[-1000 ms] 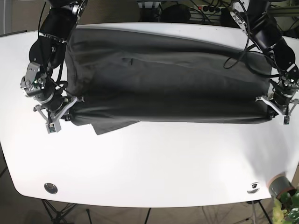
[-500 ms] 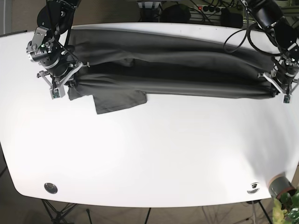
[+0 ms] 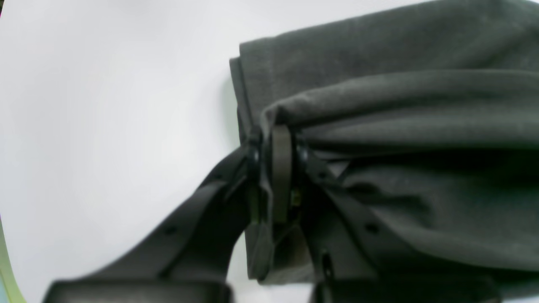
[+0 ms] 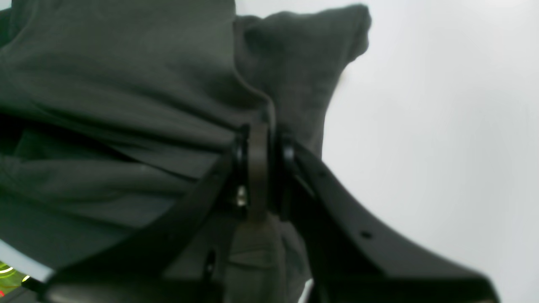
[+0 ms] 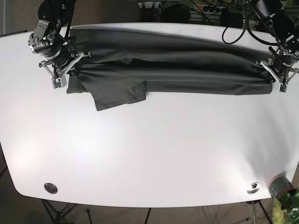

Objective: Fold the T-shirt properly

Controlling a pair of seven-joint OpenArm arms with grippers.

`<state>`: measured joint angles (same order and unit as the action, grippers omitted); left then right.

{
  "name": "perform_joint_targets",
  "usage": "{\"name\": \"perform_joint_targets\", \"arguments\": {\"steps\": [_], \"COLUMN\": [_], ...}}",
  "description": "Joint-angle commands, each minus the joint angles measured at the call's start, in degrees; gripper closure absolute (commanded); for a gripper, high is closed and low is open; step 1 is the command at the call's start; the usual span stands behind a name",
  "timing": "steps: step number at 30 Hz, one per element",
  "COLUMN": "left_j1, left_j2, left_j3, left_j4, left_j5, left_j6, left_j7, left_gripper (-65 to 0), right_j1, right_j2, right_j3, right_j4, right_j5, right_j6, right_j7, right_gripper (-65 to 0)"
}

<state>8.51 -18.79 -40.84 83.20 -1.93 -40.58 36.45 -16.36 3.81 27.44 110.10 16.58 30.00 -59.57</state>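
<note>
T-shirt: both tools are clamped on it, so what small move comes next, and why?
Probably lower and release. The left tool and right tool hold the T-shirt edge folded toward the table's far side, lying nearly flat.

— What sort of room am I driving in?
— A lab, I'd say: a white desk [image 5: 154, 154] on tripod legs [image 5: 56, 212], a power strip [image 5: 212, 8] with cables at 1 o'clock, a potted plant [image 5: 287, 210] at 5.

The white table [image 5: 149, 154] lies bare below the T-shirt [image 5: 168, 65], giving open passage.
</note>
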Motion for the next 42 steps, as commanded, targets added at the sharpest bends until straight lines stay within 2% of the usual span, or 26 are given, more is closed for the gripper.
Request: {"name": "perform_joint_targets", "arguments": {"steps": [1, 2, 4, 5, 6, 8, 12, 17, 28, 36, 42], "left_j1": [-0.5, -0.5, -0.8, -0.8, -0.8, -1.0, -2.8, -3.0, -3.3, -3.3, -3.2], "left_j2": [-1.6, -1.6, -1.6, -1.6, -1.6, -1.6, -1.3, 0.6, 1.2, 1.2, 1.2], "left_j3": [-0.4, -0.6, -0.8, -0.8, -0.8, -0.8, -0.7, 0.3, 5.5, 5.3, 5.3], "left_j4": [0.9, 0.9, 1.0, 1.2, 1.2, 1.2, 2.6, 6.1, 2.5, -4.4, -5.2], "left_j5": [-0.1, -0.1, -0.1, -0.1, -0.1, -0.1, -0.2, -0.2, 0.0, -0.2, -0.2], "left_j6": [0.6, 0.6, 0.6, 0.6, 0.6, 0.6, 0.6, 0.6, 0.6, 0.6, 0.6], "left_j7": [-0.9, -0.9, -0.9, -0.9, -0.9, -0.9, -0.9, -0.9, -0.9, -1.2, -1.2], "left_gripper": [-15.0, -20.3, -37.9, -43.2, -44.7, -42.9, -38.2, -38.1, -38.1, -37.9, -37.9], "right_j1": [-0.5, -0.5, -0.6, -0.6, -0.6, -0.3, 3.1, 8.4, 21.5, 22.9, 22.3], "right_j2": [0.5, 0.5, 0.5, 0.5, 0.5, 0.4, -1.0, -1.2, -1.0, -1.1, -1.1], "right_j3": [0.4, 0.4, 0.4, 0.4, 0.4, 0.4, -0.1, -1.1, -3.0, -3.2, -9.1], "right_j4": [1.0, 1.0, 1.1, 1.2, 1.6, 2.5, 2.9, 0.3, -17.1, -26.2, -29.0], "right_j5": [0.0, 0.0, 0.0, 0.0, 0.0, 0.0, -0.2, -0.4, -0.5, -0.5, -0.5], "right_j6": [-0.42, -0.42, -0.50, -0.50, -0.42, -0.24, -0.24, -0.59, -0.68, -0.68, -0.77], "right_j7": [1.2, 1.2, 1.2, 1.2, 1.2, 1.2, 1.2, 1.1, 2.2, 6.5, 9.4], "right_gripper": [-11.9, -14.9, -26.8, -31.7, -35.4, -40.0, -40.7, -41.1, -40.9, -40.9, -40.9]}}
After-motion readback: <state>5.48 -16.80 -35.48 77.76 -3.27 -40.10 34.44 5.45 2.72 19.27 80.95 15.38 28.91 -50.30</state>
